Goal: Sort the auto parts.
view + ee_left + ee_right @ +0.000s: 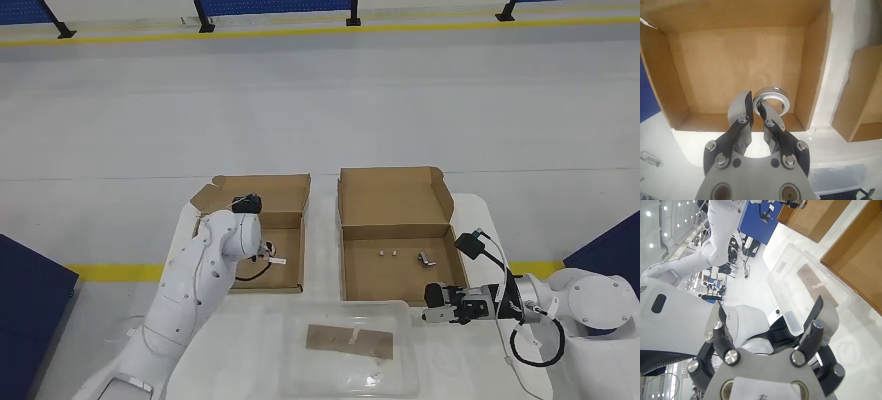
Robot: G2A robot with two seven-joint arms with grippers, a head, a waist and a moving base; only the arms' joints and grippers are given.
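My left claw (756, 106) pinches a silver metal ring collar (768, 95), one finger through its bore, above the open brown cardboard box (734, 56) at the table's (322, 275) ten o'clock, likely for dropping. My right claw (769, 300) gapes empty at four o'clock beside the clear plastic tray (779, 302).

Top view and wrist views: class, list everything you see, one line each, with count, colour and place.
Table: one, white, under everything.
Left box, right box: two, brown cardboard, open, side by side.
Small parts: three, silver, on the right box's floor.
Tray: one, clear, in front of the boxes.
Ring: one, silver, held over the left box.
Left gripper: shut on the ring, one finger through it.
Right gripper: open, beside the tray.
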